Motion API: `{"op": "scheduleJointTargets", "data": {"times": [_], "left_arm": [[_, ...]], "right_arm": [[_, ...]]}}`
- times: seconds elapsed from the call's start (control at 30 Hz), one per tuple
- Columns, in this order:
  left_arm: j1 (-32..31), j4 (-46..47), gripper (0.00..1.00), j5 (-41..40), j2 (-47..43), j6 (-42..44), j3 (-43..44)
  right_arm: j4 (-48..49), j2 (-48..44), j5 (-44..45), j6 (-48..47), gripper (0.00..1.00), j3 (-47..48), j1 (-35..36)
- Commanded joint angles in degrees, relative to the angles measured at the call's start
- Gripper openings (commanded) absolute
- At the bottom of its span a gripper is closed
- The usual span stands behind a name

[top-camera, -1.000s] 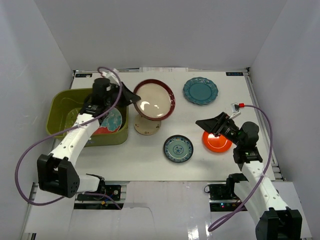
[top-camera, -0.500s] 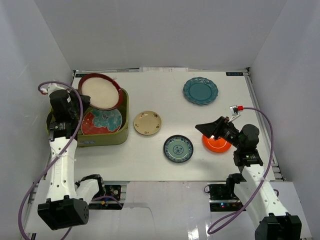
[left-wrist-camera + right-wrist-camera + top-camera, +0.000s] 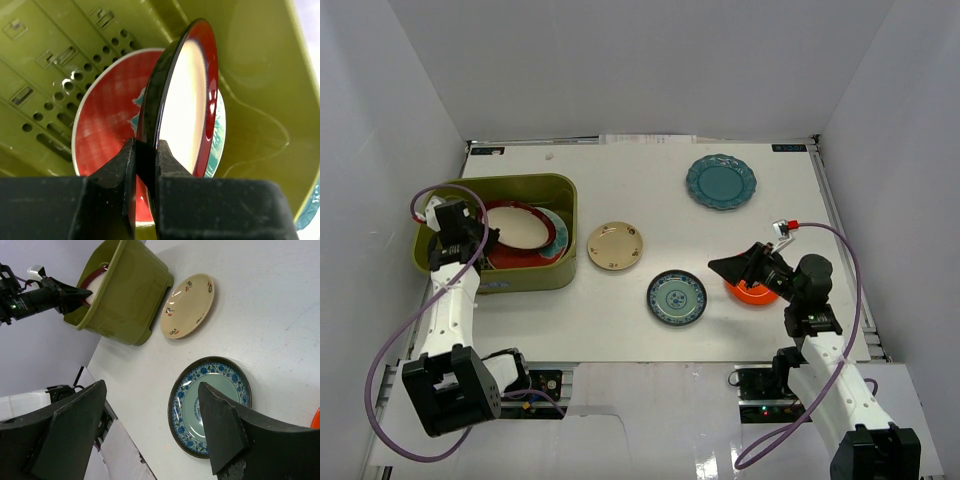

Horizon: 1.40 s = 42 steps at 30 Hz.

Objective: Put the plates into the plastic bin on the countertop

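My left gripper (image 3: 485,240) is shut on the rim of the maroon-rimmed cream plate (image 3: 520,227), holding it tilted inside the olive-green bin (image 3: 565,262). In the left wrist view the gripper (image 3: 145,165) pinches that plate (image 3: 185,110) above the red floral plate (image 3: 107,120). My right gripper (image 3: 738,268) is open and empty above the counter, left of the orange plate (image 3: 756,292). The small blue-patterned plate (image 3: 676,297) and small beige plate (image 3: 614,245) lie mid-counter. The teal plate (image 3: 720,181) lies at the back right. The right wrist view shows the blue-patterned plate (image 3: 210,402), the beige plate (image 3: 187,305) and the bin (image 3: 125,295).
White walls close in the white countertop (image 3: 650,330) on three sides. The bin stands at the left edge. A teal-edged plate (image 3: 219,135) lies under the held plate in the bin. Arm bases and cables sit at the near edge.
My left arm has lowered the maroon-rimmed plate from the bin's far rim down into the bin over the red floral plate. My right gripper has shifted slightly toward me.
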Motion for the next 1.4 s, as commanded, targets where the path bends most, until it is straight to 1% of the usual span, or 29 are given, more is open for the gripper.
{"op": "scheduleJointTargets", "data": {"times": [0.0, 0.03, 0.07, 0.13, 0.17, 0.2, 0.23, 0.3, 0.33, 0.4, 0.47, 0.67, 0.77, 0.8, 0.83, 0.87, 0.93, 0.97, 1.0, 1.03, 1.07, 1.1, 1.13, 1.17, 1.2, 1.23, 1.3, 1.33, 1.37], "left_arm": [[0.31, 7.58, 0.0, -1.07, -2.05, -0.81, 0.14], [0.31, 7.49, 0.02, -1.17, -2.14, -0.46, 0.05], [0.31, 7.15, 0.22, -1.52, -1.88, -0.11, 0.13], [0.31, 5.48, 0.5, -2.05, -1.61, 0.07, 0.75], [0.31, 5.04, 0.77, -1.88, -1.61, 0.59, 0.75], [0.22, 4.86, 0.89, -1.96, -1.78, 0.77, 0.92], [0.31, 4.68, 0.98, -2.14, -2.05, 0.95, 0.84], [0.31, 4.25, 0.98, -2.22, -3.01, 2.09, 0.31], [0.22, 3.89, 0.98, -3.36, -3.45, 2.35, 0.14], [0.31, 3.45, 0.98, -4.77, -4.86, 3.4, -0.83], [0.31, 2.84, 0.98, -7.74, -5.65, 4.29, -1.1], [0.05, 1.34, 0.98, -16.18, -9.69, 8.15, -1.18], [-0.48, 0.99, 0.98, -17.26, -11.45, 7.72, -2.32], [-0.48, 1.34, 0.98, -15.08, -12.15, 7.46, -2.85], [-0.48, 1.78, 0.98, -13.32, -13.55, 7.46, -3.03], [-1.0, 2.83, 0.98, -8.78, -14.35, 7.11, -3.12], [-1.88, 4.93, 0.98, -1.65, -16.19, 6.93, -3.56], [-2.32, 7.29, 0.98, 2.48, -17.51, 6.84, -3.38], [-3.72, 7.93, 0.98, 10.0, -17.78, 6.49, -2.25], [-4.69, 8.54, 0.98, 13.04, -17.7, 6.49, -1.46], [-5.92, 9.42, 0.98, 15.85, -17.35, 7.27, -0.58], [-7.41, 9.6, 0.98, 19.71, -16.82, 7.63, 0.39], [-11.16, 10.3, 0.98, 21.14, -16.03, 7.98, 1.7], [-13.03, 10.74, 0.98, 22.46, -15.76, 8.59, 2.06], [-17.14, 11.18, 0.98, 25.86, -15.41, 9.38, 2.33], [-18.48, 11.88, 0.98, 28.07, -14.97, 9.56, 2.16], [-20.95, 14.95, 0.98, 32.38, -14.36, 9.48, 0.84], [-23.13, 17.14, 0.98, 35.54, -14.09, 9.39, -0.82], [-24.29, 18.21, 0.98, 36.61, -13.92, 9.39, -1.79]], "right_arm": [[0.18, -0.35, -0.43, -1.73, 0.8, -0.55, 0.28], [0.09, -0.26, 0.01, -1.74, 0.8, -0.55, 0.28], [-0.08, -0.08, 0.54, -1.74, 0.8, -0.55, 0.37], [0.0, 0.53, 2.38, -1.3, 0.8, -0.64, 0.37], [-0.17, 0.88, 3.08, -1.12, 0.8, -0.64, 0.37], [-0.35, 1.41, 4.57, -1.12, 0.8, -0.64, 0.46], [-0.44, 1.67, 5.28, -1.12, 0.81, -0.64, 0.37], [-0.7, 2.46, 7.38, -1.21, 0.83, -0.72, 0.37], [-0.7, 2.64, 8.09, -1.21, 0.89, -0.73, 0.37], [0.08, 3.43, 10.02, -0.77, 0.91, -1.16, 0.37], [0.18, 4.22, 11.43, -0.77, 0.92, -0.82, 0.37], [1.49, 9.93, 19.95, -0.42, 0.91, 0.68, 0.37], [3.25, 12.57, 24.34, 0.63, 0.9, 1.47, 0.37], [3.78, 14.05, 27.41, 0.81, 0.9, 1.65, 0.46], [4.65, 15.03, 28.65, 1.51, 0.9, 2.0, 0.37], [5.18, 17.3, 31.45, 1.52, 0.9, 2.61, 0.29], [5.36, 20.03, 34.1, 1.69, 0.9, 4.89, 0.11], [6.06, 23.27, 35.16, 1.87, 0.91, 5.77, -0.33], [6.59, 25.12, 36.91, 2.22, 0.91, 7.78, -0.59], [7.03, 26.97, 37.28, 2.57, 0.91, 9.1, -1.46], [7.73, 31.08, 37.02, 2.83, 0.91, 10.42, -2.08], [8.96, 33.38, 36.5, 3.18, 0.91, 11.92, -2.61], [9.32, 37.41, 36.4, 3.88, 0.9, 15.15, -3.57], [9.75, 39.36, 36.58, 3.98, 0.89, 16.57, -3.76], [10.02, 41.38, 37.71, 3.98, 0.86, 18.24, -4.45], [10.02, 43.32, 38.24, 4.06, 0.85, 19.91, -4.9], [10.11, 49.55, 38.86, 4.76, 0.82, 24.22, -5.34], [10.11, 53.67, 38.69, 5.03, 0.81, 26.93, -6.56], [10.2, 55.53, 38.34, 6.16, 0.8, 28.09, -7.35]]}}
